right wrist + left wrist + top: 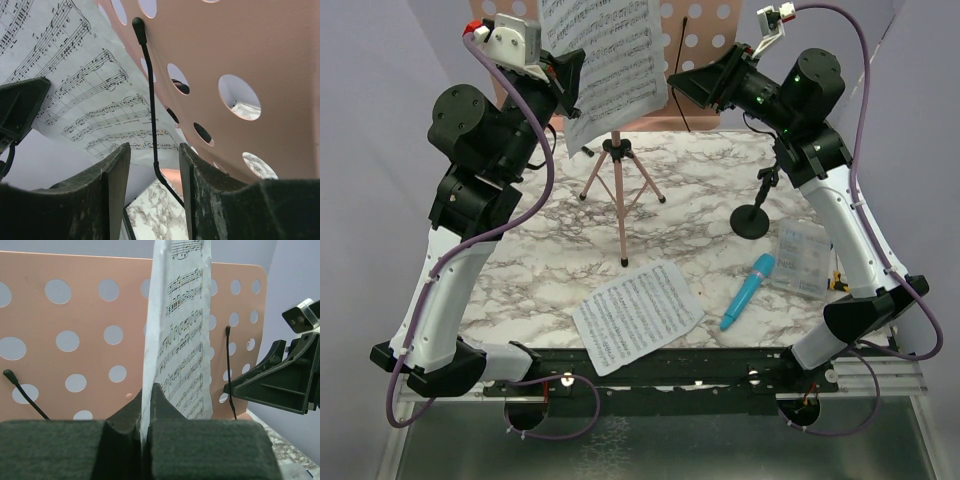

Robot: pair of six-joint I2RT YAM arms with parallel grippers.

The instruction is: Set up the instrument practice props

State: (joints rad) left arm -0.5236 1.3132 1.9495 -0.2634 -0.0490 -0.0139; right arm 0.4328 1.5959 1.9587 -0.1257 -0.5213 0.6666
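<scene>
Two pages: one gripped at the stand, one flat on the worktop.
We see our left hand [147, 407] clamped on the left edge of a white sheet-music page [185, 340], held edge-on before the pink music stand [705, 30]. Our right hand [155, 160] is partly open with the stand's black retaining wire [150, 100] between its fingers; we cannot tell if they touch. The second page [638, 315] overhangs the worktop's [700, 190] near edge, with the blue microphone [748, 290] just beside it. The black mic stand [752, 220] sits further back on the right, with open marble between it and the tripod.

The music stand [85, 315] looks matt, the sheet-music page [182, 340] thin paper, the microphone [750, 290] smooth plastic.
</scene>
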